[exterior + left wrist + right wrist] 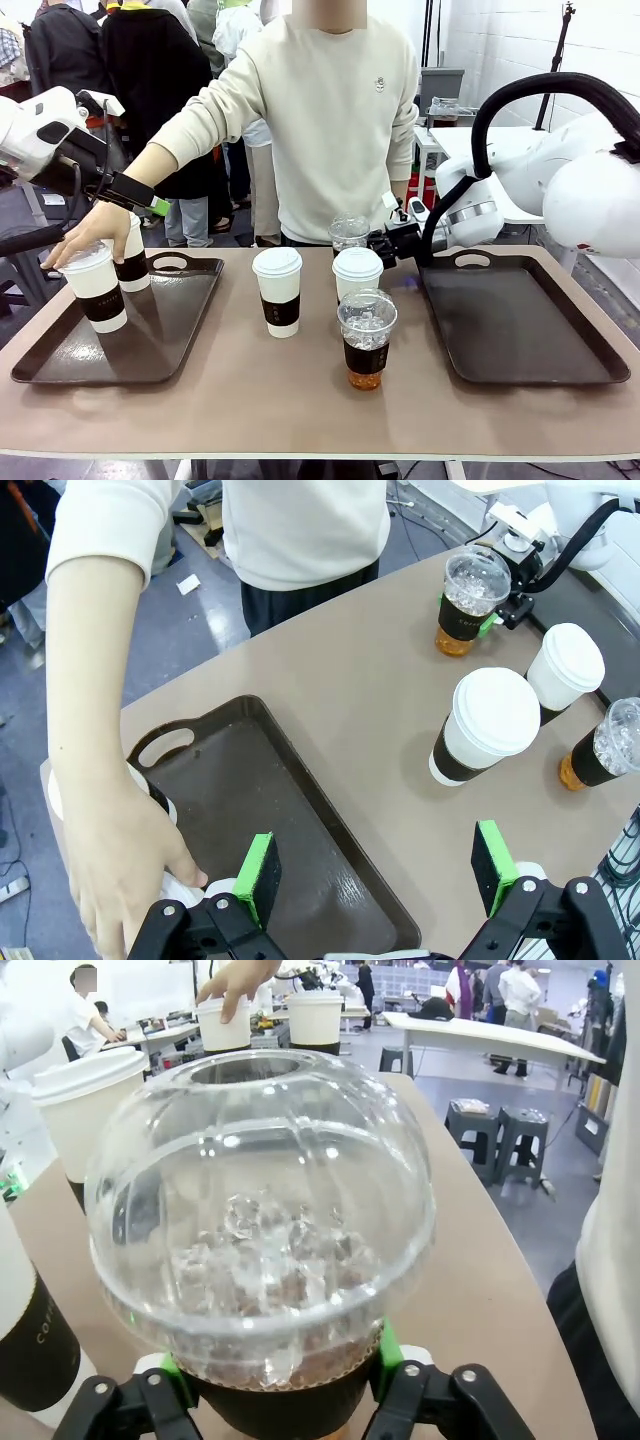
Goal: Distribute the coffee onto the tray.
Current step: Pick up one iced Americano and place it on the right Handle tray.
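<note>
Right wrist view, iced coffee (262, 1240) clamped, paper cup (88, 1105) just beside

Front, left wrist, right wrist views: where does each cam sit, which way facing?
Front: between left arm and right arm, facing across the table at the person.
Left wrist: above the left tray, looking down; left gripper open.
Right wrist: at table height, facing the right gripper shut on an iced cup.
Shared: front and left wrist show the person's hand on a paper cup.

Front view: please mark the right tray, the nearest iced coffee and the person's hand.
right tray (520, 330), front view, bare floor
nearest iced coffee (367, 357), front view, dark sleeve
person's hand (90, 230), front view, back of hand
</note>
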You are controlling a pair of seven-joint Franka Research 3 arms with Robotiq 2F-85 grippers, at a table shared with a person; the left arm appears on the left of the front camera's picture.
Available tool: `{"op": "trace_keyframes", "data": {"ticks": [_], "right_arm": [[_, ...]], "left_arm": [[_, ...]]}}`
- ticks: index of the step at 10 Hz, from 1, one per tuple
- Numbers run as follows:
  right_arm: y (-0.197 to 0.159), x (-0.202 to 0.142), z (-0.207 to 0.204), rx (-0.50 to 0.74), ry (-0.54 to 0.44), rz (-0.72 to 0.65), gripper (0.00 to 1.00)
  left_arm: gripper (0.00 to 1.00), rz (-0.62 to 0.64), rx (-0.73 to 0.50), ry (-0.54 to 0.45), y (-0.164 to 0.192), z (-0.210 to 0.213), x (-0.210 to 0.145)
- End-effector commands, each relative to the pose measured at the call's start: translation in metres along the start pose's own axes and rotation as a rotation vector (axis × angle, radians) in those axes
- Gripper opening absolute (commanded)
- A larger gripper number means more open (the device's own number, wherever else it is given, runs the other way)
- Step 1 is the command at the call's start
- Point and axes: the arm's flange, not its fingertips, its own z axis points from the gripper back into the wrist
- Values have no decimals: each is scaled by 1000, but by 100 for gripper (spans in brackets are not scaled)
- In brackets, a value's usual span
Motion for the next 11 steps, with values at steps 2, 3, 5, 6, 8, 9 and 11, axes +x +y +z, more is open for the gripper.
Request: {"op": "trace_keyframes", "data": {"ticks": [2,3,5,6,8,9,11], "right_arm": [[-8,5,3,-22,-28,-15,66],[-7,7,5,-30,-32,-21,66],[4,22,22,-73,-71,-11,66],[13,34,37,-111,-92,-9,66],[35,53,71,-176,-94,-21,66],[48,59,89,-215,-87,-22,66],[81,61,118,-247,-67,-13,66]], "left_arm": [[100,9,-6,-4,2,-1,-1],[100,9,-6,-4,2,-1,-1],[100,9,-6,-4,2,-1,-1],[100,9,-6,-4,2,-1,-1],[100,9,-6,-4,2,-1,-1],[100,9,-6,-4,2,-1,-1],[100,9,-6,-4,2,-1,-1]]}}
